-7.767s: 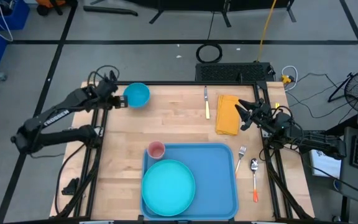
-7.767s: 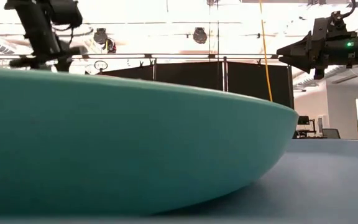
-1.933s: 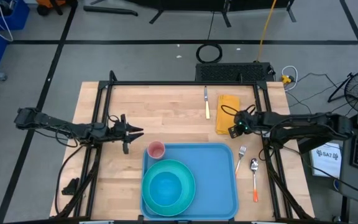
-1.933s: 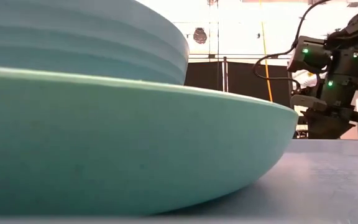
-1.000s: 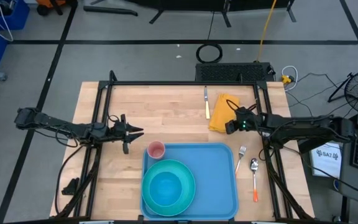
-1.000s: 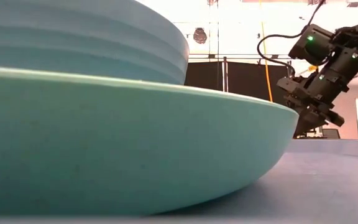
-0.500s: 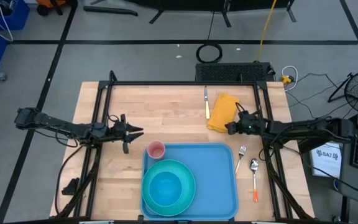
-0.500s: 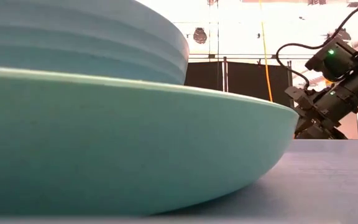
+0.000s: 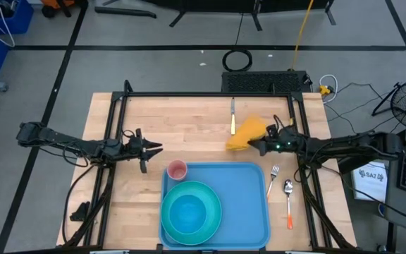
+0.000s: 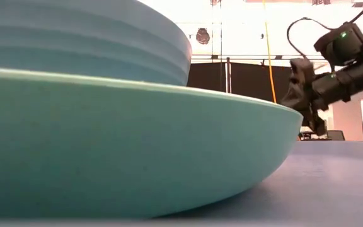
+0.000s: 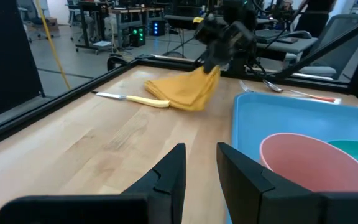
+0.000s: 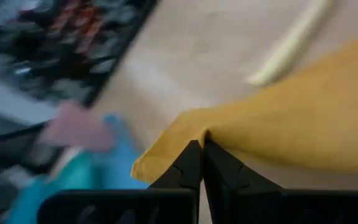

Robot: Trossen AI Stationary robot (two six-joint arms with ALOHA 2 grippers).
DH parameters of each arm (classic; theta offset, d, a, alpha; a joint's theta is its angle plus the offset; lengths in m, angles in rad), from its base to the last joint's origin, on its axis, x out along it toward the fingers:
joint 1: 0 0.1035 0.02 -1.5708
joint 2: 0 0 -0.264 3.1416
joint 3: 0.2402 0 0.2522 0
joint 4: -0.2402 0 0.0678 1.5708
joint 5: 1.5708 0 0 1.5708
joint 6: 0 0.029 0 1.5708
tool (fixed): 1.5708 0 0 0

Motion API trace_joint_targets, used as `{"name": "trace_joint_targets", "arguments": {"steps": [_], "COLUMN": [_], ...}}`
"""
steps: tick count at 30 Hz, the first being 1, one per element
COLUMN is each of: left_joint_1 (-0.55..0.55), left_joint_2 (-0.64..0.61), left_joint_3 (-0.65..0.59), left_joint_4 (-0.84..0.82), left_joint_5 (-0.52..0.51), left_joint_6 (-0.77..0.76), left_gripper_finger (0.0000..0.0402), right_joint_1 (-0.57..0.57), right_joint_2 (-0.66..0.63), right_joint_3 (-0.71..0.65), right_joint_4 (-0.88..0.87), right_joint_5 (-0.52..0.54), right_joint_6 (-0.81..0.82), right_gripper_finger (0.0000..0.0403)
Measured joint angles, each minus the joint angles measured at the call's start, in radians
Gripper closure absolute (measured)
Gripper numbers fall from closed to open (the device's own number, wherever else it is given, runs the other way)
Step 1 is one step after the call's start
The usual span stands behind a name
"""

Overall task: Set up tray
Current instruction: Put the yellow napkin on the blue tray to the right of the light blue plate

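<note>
The right pincer (image 9: 254,147) is pinched tight on one edge of the soft mustard-yellow cloth napkin (image 9: 244,134), which trails away from it in a loose fold with part still dragging on the pale wooden desk (image 9: 182,127). The large flat blue plastic tray (image 9: 245,194) with rounded corners lies just on the near side of this pincer, its far rim close below the fingertips, and already carries a round teal plate (image 9: 206,194) with a small round blue bowl (image 9: 189,213) nested in it and a pink plastic cup (image 9: 177,170) in its far left corner. To do this step well, I judge the arm should lift enough for the hanging cloth to clear the tray's raised rim, then carry it towards the bare blue strip beside the plate and lay it down flat before letting go, since a limp napkin bunches easily. A yellow-handled table knife (image 9: 233,121) lies just beyond the cloth and could be swept along by the trailing fold. A metal fork (image 9: 274,176) and an orange-handled spoon (image 9: 288,201) lie on the desk beside the tray, behind and below the right pincer. The left pincer (image 9: 154,148) waits low over the desk, well apart across the tray's far edge, its fingers slightly parted and empty, pointing past the far side of the cup.
</note>
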Motion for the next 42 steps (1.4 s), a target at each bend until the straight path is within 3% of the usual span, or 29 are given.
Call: {"name": "trace_joint_targets", "arguments": {"steps": [3, 10, 18, 24, 32, 38, 42], "left_joint_1": [0.0, 0.0, 0.0, 0.0, 0.0, 0.0, 0.0], "left_joint_2": [0.0, 0.0, 0.0, 0.0, 0.0, 0.0, 0.0], "left_joint_3": [0.0, 0.0, 0.0, 0.0, 0.0, 0.0, 0.0], "left_joint_4": [-0.001, -0.025, -0.03, -0.033, -0.04, -0.04, -0.04], "left_joint_5": [0.0, 0.0, 0.0, 0.0, 0.0, 0.0, -0.001], "left_joint_6": [0.0, -0.007, -0.023, -0.031, -0.032, -0.036, -0.051], "left_gripper_finger": [0.0309, 0.0309, 0.0309, 0.0309, 0.0309, 0.0309, 0.0309], "right_joint_1": [0.048, 0.283, 0.656, 0.836, 0.965, 1.013, 1.025], "right_joint_2": [0.001, 0.002, 0.057, 0.205, 0.433, 0.542, 0.573], "right_joint_3": [0.031, 0.158, 0.421, 0.522, 0.597, 0.686, 0.703], "right_joint_4": [-0.015, -0.187, -0.605, -0.721, -0.662, -0.633, -0.645], "right_joint_5": [-0.076, -0.096, 0.173, 0.288, 0.195, 0.077, 0.072], "right_joint_6": [0.028, 0.14, 0.252, 0.413, 0.609, 0.638, 0.634], "right_gripper_finger": [0.0402, 0.0402, 0.0402, 0.0403, 0.0403, 0.0403, 0.0403]}}
